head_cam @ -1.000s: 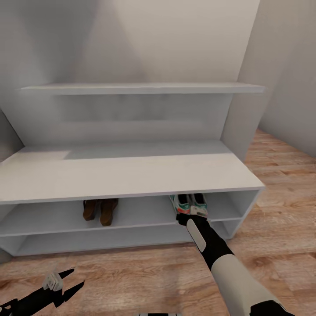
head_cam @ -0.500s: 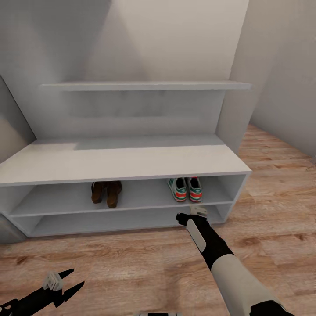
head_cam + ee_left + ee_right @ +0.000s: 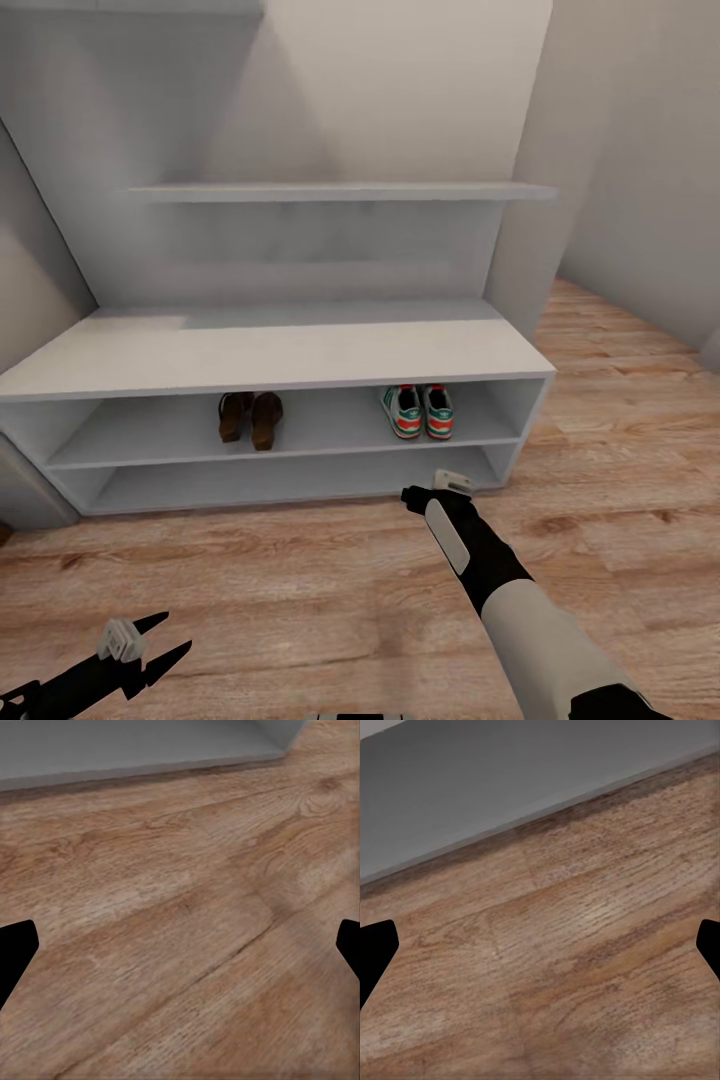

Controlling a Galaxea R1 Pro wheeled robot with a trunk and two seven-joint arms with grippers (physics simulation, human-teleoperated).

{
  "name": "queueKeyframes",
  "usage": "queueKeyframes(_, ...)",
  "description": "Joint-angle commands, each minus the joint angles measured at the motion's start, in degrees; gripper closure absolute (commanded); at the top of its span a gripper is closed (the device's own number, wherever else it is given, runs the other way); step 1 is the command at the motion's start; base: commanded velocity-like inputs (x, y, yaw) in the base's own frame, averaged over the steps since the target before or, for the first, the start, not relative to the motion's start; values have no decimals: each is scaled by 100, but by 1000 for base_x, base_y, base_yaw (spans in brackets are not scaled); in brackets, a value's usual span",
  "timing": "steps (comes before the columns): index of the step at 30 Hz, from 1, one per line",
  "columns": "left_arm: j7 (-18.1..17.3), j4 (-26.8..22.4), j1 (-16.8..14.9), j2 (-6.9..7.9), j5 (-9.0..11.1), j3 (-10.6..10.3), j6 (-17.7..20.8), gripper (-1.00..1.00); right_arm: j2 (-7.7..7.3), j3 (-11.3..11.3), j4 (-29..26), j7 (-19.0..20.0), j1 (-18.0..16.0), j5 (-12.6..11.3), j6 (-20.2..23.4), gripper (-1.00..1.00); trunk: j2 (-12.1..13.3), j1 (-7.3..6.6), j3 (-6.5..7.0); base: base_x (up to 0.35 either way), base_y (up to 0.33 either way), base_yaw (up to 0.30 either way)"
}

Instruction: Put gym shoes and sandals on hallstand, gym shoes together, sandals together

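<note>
The rack (image 3: 300, 355) stands against the wall, and all four shoes sit in its upper slot, off the floor (image 3: 300, 590). The two sandals (image 3: 251, 418) stand side by side a little left of the slot's middle, just beside each other, toes toward the back. The two sneakers (image 3: 419, 411) stand side by side toward the slot's right end, touching or nearly so, with their red heel patches facing out; they are well apart from the sandals. The lower slot of the rack shows nothing in it from this angle. The right gripper (image 3: 432, 487) hangs over the floor just in front of the rack's lower right part, below the sneakers and apart from them; its wrist view shows both fingertips (image 3: 376, 949) at the far edges with bare planks and the rack's grey base between them, so its fingers are spread and hold nothing. The left gripper (image 3: 150, 645) hovers over the floor well in front of the rack's left half, its fingers likewise spread wide over bare planks, with a grey edge of the rack beyond them.
</note>
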Motion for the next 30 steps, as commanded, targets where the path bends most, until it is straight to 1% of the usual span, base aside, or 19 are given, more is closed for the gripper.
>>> queueKeyframes(1,-27,-2,-4,2,-4,11,-35,-100,-5,23,-8,-53,-3,-58,11,-100,-2,-2,-5,-24,0,0)
queueKeyframes(15,-22,2,-4,6,14,18,-16,-100,-21,26,-7,-46,-3,-50,11,-100,-2,-2,-5,-2,0,0)
queueKeyframes(21,-22,6,-4,6,14,18,-10,-100,-28,26,13,-39,9,-44,11,-100,6,-17,128,0,0,0)
queueKeyframes(25,-22,8,-4,14,17,23,-1,-100,-34,29,153,-24,22,-12,-14,-100,11,-27,217,0,0,0)
queueKeyframes(27,-18,11,-4,19,20,23,1,-100,-39,35,288,17,32,34,-88,-100,14,-33,261,0,0,0)
queueKeyframes(28,-1,13,-4,21,20,25,4,-100,-45,39,495,153,61,135,-266,-100,15,-35,283,0,0,0)
queueKeyframes(30,19,17,-4,22,18,26,7,-100,-51,41,656,299,88,233,-423,-100,18,-40,327,0,0,0)
